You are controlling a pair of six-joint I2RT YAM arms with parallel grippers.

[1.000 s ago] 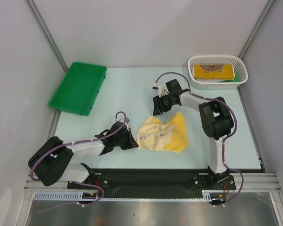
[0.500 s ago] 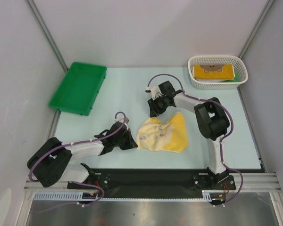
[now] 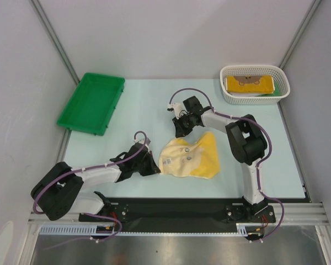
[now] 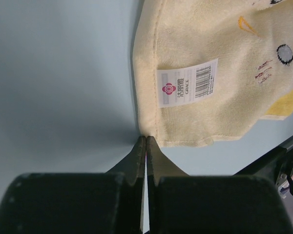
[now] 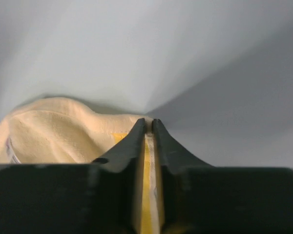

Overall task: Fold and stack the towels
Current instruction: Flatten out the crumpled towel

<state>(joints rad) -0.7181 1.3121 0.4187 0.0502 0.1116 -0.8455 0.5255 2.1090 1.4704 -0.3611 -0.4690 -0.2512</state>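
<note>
A yellow towel (image 3: 190, 157) with small printed marks and a white label lies crumpled on the pale table in front of the arms. My left gripper (image 3: 156, 167) is low at the towel's near left corner. In the left wrist view the left gripper (image 4: 145, 139) is shut, pinching the corner of the towel (image 4: 210, 73). My right gripper (image 3: 180, 132) sits at the towel's far left edge. In the right wrist view the right gripper (image 5: 148, 122) is shut on a yellow and cream strip of the towel (image 5: 53, 131). Another folded yellow towel (image 3: 248, 84) lies in the basket, over a sliver of green cloth (image 3: 269, 95).
A white mesh basket (image 3: 254, 67) stands at the far right corner. A green plastic tray (image 3: 92, 102) sits at the far left, overhanging the table's edge. Grey walls close in both sides and the back.
The right gripper has shifted a little left along the towel's far edge and closed on the cloth. The left arm and the towel's near corner have stayed put.
</note>
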